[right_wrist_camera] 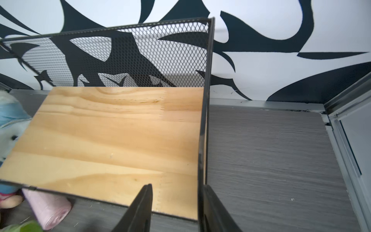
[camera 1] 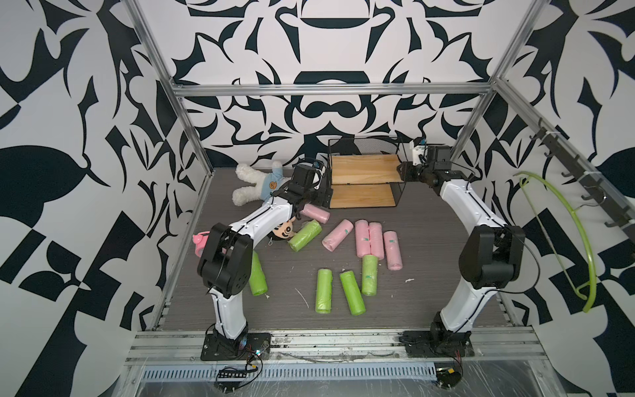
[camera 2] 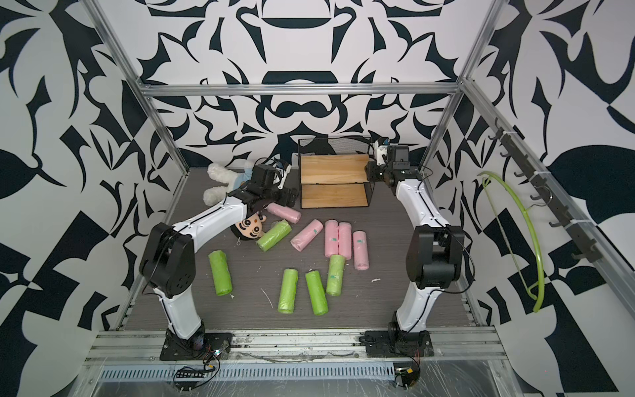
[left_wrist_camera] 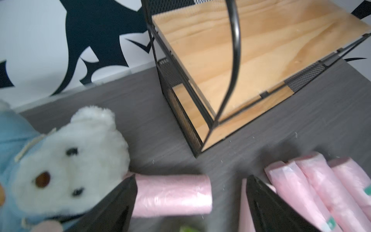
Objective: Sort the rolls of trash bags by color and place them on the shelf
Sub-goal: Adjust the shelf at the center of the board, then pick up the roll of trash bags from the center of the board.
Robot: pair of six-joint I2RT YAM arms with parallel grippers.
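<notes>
I counted ten rolls of trash bags, all lying on the grey table and none on the shelf. Five were pink and five green.

Of the pink, one pink roll lay nearest the shelf's front corner and a slanted pink roll lay further out. A pink pair lay side by side, touching, with a fifth pink roll just beside them.

Of the green, one green roll lay beside the doll head. A second green roll was half hidden behind the left arm's elbow, and two green rolls lay near each other toward the front. A fifth green roll had its end against the pink pair.

The shelf stood at the back of the table, both of its two wooden boards bare.

The left gripper had its jaws spread wide and held nothing. The nearest pink roll lay under the gap between its fingers.

The right gripper was at the shelf's side. Its jaws were partly apart and straddled the black side wire without clamping it.

There was also one white teddy bear, one pink alarm clock and one green hanger on the wall hooks.
</notes>
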